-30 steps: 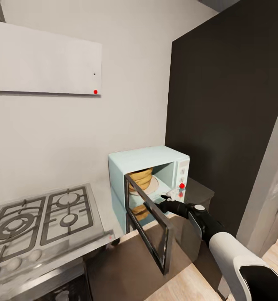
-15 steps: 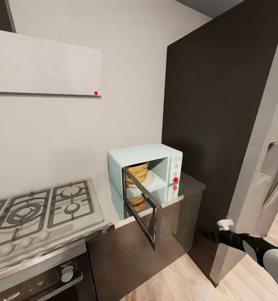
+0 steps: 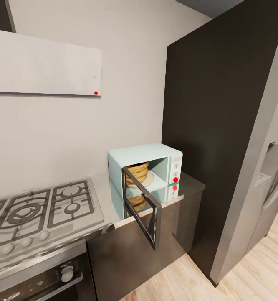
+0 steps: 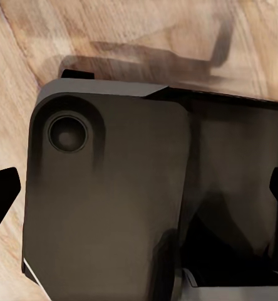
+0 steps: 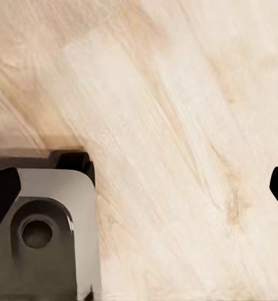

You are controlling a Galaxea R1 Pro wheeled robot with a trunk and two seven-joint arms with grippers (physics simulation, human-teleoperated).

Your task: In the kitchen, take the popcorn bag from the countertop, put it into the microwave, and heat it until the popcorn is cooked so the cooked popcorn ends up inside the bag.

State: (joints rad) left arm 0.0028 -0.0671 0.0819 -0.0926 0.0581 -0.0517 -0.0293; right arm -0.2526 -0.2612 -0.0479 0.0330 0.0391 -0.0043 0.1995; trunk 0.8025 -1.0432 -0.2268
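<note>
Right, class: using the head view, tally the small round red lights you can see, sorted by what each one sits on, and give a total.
On the white wall cabinet: 1 red light
On the microwave side panel: 1 red light
Mirrored in the countertop below the microwave: 1 fainter red reflection
Total: 2 lights, plus 1 reflection

One microwave [image 3: 145, 167] stands at 12 o'clock with one popcorn bag [image 3: 137, 172] inside, one gas hob [image 3: 39, 213] at 9 o'clock showing four burners, one oven [image 3: 43, 280] below.
</note>
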